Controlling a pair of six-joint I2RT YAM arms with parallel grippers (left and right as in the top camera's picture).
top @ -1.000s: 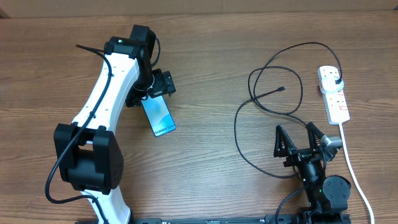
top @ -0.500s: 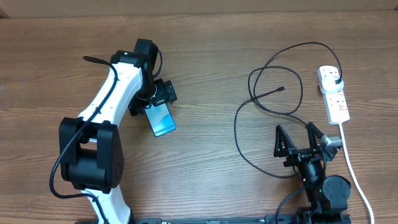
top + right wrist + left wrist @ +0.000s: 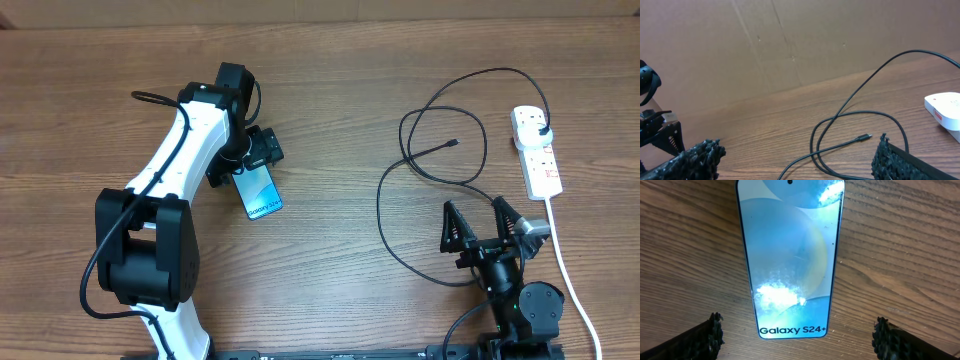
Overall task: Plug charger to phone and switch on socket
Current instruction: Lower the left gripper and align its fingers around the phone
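From above, my left fingers (image 3: 262, 152) sit over the far end of the phone (image 3: 261, 193). It lies flat on the tabletop (image 3: 330, 80) with its screen up and lit, and its other end reaches out past them. I cannot tell their spread from this view. My right fingers (image 3: 455, 230) are spread wide and hold nothing. The charger (image 3: 435, 150) lies in loose loops ahead of them and slightly to their left, and its tip (image 3: 456, 142) lies bare on the wood, well apart from the phone. The socket (image 3: 537, 150) lies ahead and to the right of my right fingers, with the black plug (image 3: 541, 128) in its far outlet. Its white cord (image 3: 565, 265) runs back past their right side. The switches are too small to read.

At my left wrist, my left fingers (image 3: 710, 339) are spread, one on each side of the phone's (image 3: 790, 265) "Galaxy S24+" end, and neither touches it. The phone lies between them and runs on ahead, flat on the tabletop (image 3: 890, 240).

At my right wrist, my right fingers (image 3: 697, 160) are wide apart and pinch nothing. The charger (image 3: 875, 75) curves across the tabletop (image 3: 765, 120) ahead of them. Its tip (image 3: 866, 136) rests just ahead of the right-hand finger, apart from it. A corner of the socket (image 3: 945, 107) shows ahead to the right. A brown wall (image 3: 790, 40) stands beyond the tabletop.
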